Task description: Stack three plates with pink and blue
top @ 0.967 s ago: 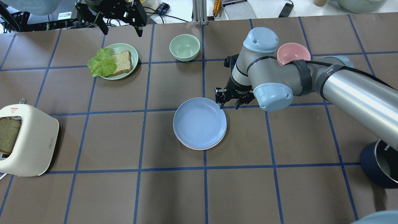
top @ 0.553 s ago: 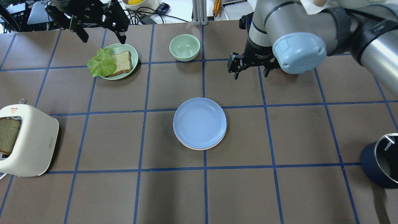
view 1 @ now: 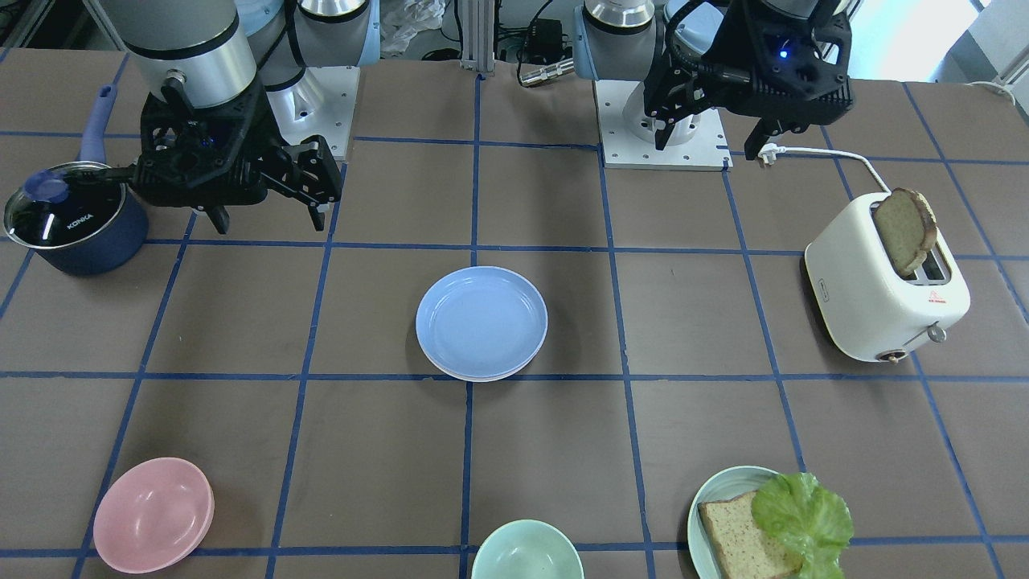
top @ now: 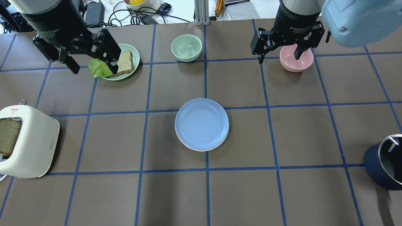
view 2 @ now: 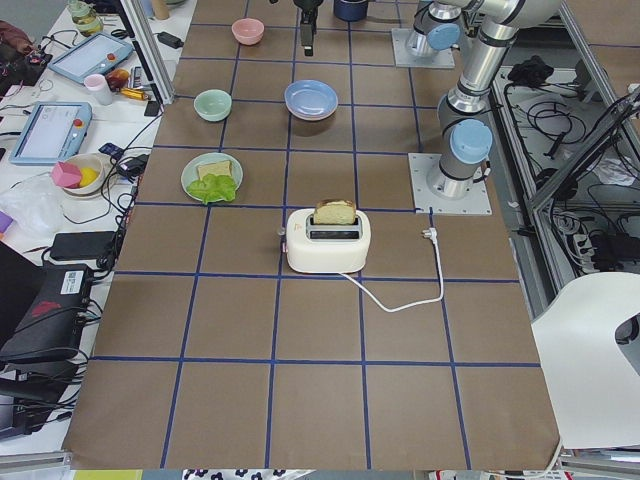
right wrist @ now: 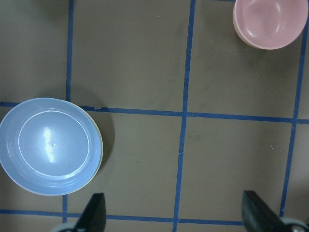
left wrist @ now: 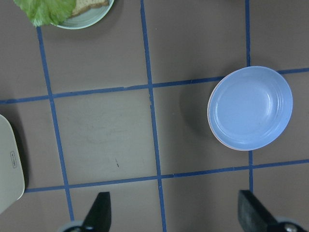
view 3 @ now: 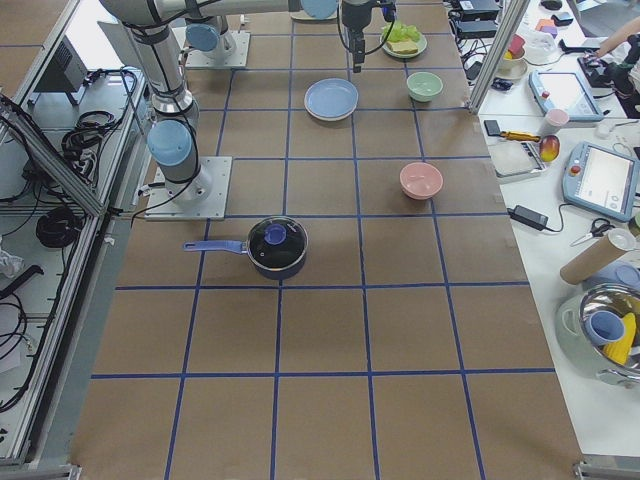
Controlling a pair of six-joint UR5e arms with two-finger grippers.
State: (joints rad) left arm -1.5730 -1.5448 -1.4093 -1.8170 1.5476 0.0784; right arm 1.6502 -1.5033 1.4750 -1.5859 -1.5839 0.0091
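I see a brown tabletop (top: 282, 194) gridded with blue tape. At its centre sits the plate stack (top: 201, 124): a blue plate on top, with a thin pink rim showing under its near edge. From these views I cannot count the layers for certain; the front camera shows only the top plate.

The left hand (top: 93, 67) hangs open and empty at the far left, high over bare table, away from a green plate (top: 134, 53) that holds bread and lettuce. The right hand (top: 278, 58) hangs open and empty at the far right, high over bare table, away from a pink bowl (top: 296, 61). Both are well apart from the stack.

The only other plate I find is the green one, so I judge the stacking done or very nearly done. What may be left is checking that three plates lie there, squarely.

A green bowl (top: 186, 47), a toaster (top: 31, 144) and a pot (top: 384, 166) stand around the edges.
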